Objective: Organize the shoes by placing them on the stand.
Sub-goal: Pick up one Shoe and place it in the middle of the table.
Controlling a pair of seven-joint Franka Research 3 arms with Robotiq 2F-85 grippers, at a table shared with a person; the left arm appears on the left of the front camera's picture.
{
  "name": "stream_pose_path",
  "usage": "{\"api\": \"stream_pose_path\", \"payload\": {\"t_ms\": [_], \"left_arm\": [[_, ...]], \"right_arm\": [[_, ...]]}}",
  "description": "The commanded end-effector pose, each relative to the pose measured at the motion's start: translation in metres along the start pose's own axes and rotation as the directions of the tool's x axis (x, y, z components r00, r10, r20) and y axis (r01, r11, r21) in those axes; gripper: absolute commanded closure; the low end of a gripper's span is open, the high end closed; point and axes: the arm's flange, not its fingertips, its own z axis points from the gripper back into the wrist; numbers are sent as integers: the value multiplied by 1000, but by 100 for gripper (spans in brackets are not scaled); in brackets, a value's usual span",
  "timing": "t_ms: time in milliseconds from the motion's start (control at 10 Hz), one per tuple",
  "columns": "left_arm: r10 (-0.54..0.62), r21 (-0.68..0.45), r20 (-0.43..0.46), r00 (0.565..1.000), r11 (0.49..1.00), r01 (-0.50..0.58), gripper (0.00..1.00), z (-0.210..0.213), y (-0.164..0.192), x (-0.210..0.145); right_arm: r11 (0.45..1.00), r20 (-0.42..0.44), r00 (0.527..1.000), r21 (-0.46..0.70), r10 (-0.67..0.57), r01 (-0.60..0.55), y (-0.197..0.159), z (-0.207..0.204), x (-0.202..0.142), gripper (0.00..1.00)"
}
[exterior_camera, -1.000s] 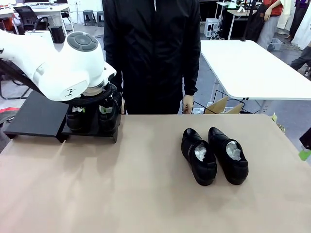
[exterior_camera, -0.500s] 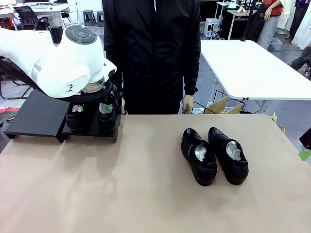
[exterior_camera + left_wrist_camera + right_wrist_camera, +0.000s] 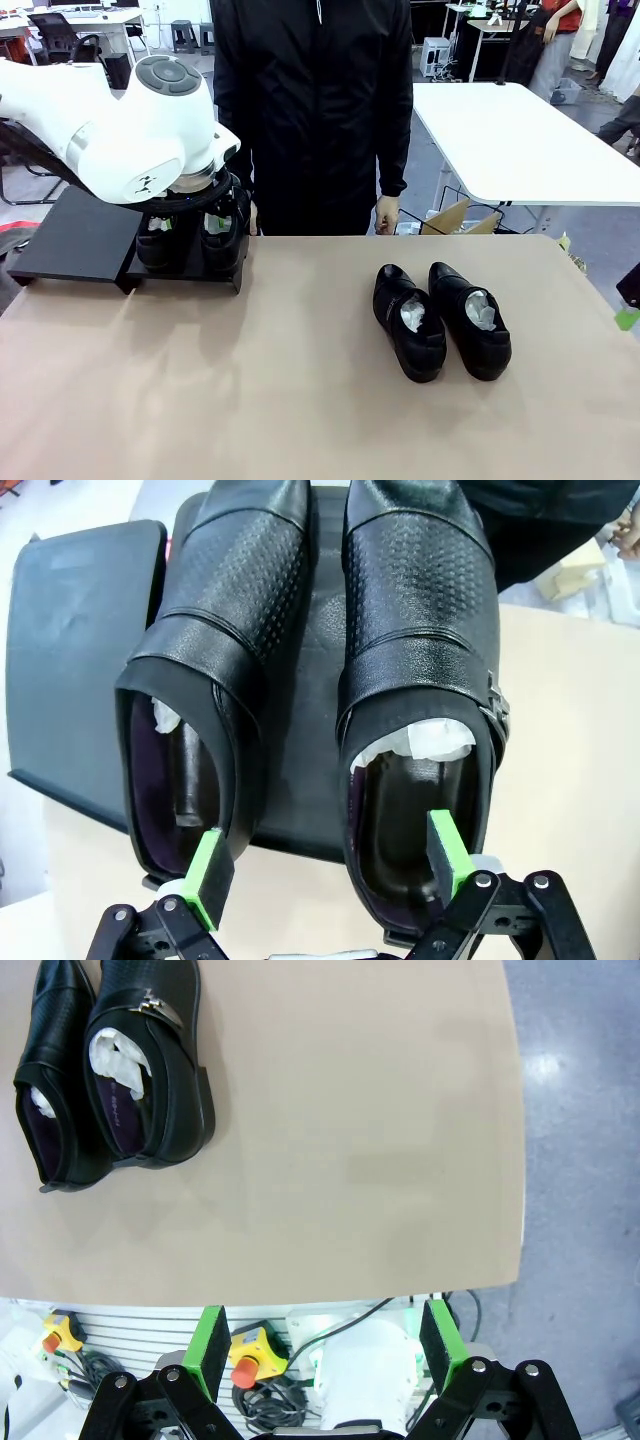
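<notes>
Two black glossy shoes (image 3: 155, 243) (image 3: 222, 240) stand side by side on the right section of the low black stand (image 3: 75, 235). In the left wrist view both shoes (image 3: 215, 680) (image 3: 420, 670) show white paper inside. My left gripper (image 3: 330, 865) hovers open just over their heels, holding nothing; one green pad (image 3: 210, 875) is by the left shoe's heel and the other over the right shoe's opening. Two more shoes (image 3: 408, 322) (image 3: 470, 320) lie on the tan table (image 3: 250, 400), right of centre. My right gripper (image 3: 325, 1345) is open and bare beyond the table's edge, the pair (image 3: 150, 1050) far off.
A person in a black jacket (image 3: 315, 110) stands at the far side, one hand (image 3: 385, 213) near the table's edge. The stand's left section is bare. A white table (image 3: 520, 140) stands behind to the right. Cables and stop buttons (image 3: 245, 1350) lie below the table's edge.
My left arm has risen slightly above the stand and its jaws have spread wider. The shoes have not moved.
</notes>
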Motion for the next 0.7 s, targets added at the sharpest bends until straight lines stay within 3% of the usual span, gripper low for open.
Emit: {"api": "stream_pose_path", "payload": {"t_ms": [0,200,300,500,600], "left_arm": [[1,6,18,1000,1000,-1,0,0,1,1],[0,0,0,1000,1000,0,0,0,0,0],[-21,-45,58,998,999,24,0,31,-4,2],[-110,-89,63,992,989,116,0,80,3,-3],[-121,-151,8,993,981,121,0,99,10,-11]], "right_arm": [[1000,2,1000,-2,2,-2,-1,1,0,0],[1000,2,1000,-2,2,-2,-1,1,0,0],[1000,2,1000,-2,2,-2,-1,1,0,0],[1000,2,1000,-2,2,-2,-1,1,0,0],[1000,2,1000,-2,2,-2,-1,1,0,0]]}}
